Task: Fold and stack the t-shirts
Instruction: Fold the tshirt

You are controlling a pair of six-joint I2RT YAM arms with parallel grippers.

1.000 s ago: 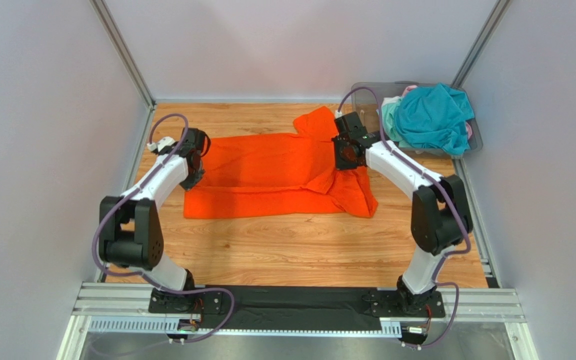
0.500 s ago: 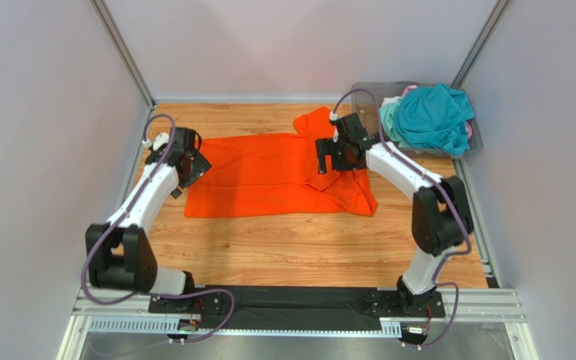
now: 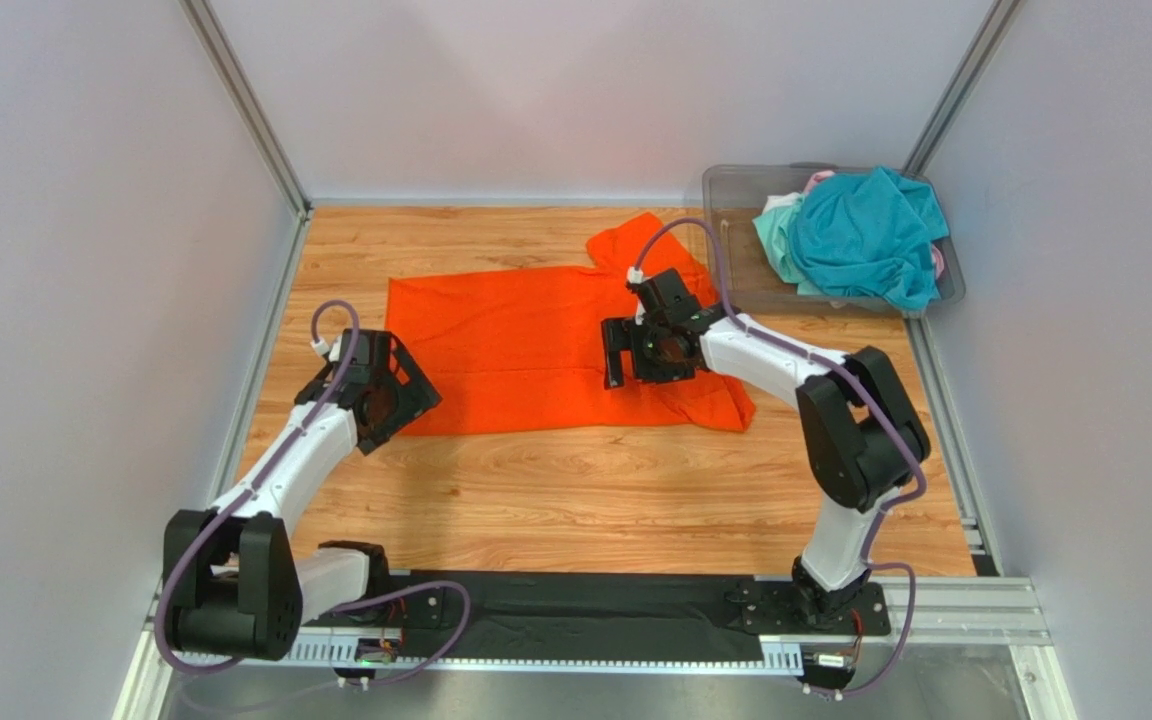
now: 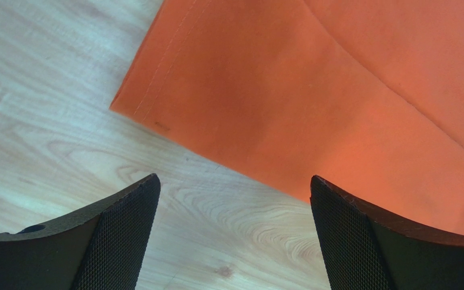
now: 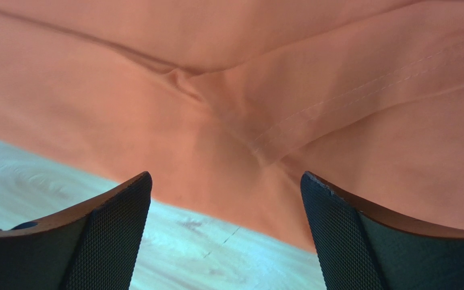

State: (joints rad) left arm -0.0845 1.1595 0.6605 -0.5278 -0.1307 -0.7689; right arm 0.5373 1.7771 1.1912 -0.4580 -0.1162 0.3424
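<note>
A: L side first. Where's the left claw (image 3: 399,393)?
B: Hovering over the tabletop (image 3: 612,480), at the near-left corner of the orange shirt (image 3: 522,338). Fingers wide apart, nothing held; only wood and a bit of hem edge show btwn them.
A: Touching cloth?
B: Doesn't look it. In its wrist view the corner sits ahead and a bit left, and the near edge runs off diagonally to the R.
A: How does the shirt lie?
B: Flat, mid tabletop, long axis L–R. Hem at the L end, sleeves and collar at the R. There's a crease along it, so prob one lengthwise fold is in already.
A: And the right claw (image 3: 630,354)?
B: Over the same near edge, at the sleeve end. Also spread, gripping nothing. A bunched sleeve seam lies right ahead of its fingers.
A: So who's nearer what?
B: L arm for the hem corner, R arm for the sleeve corner. Both face that one long edge, so I'd guess a paired pinch there comes next.
A: Other shirts?
B: Teal shirt (image 3: 868,233) heaped in the bin (image 3: 725,188), far R corner, well apart.
</note>
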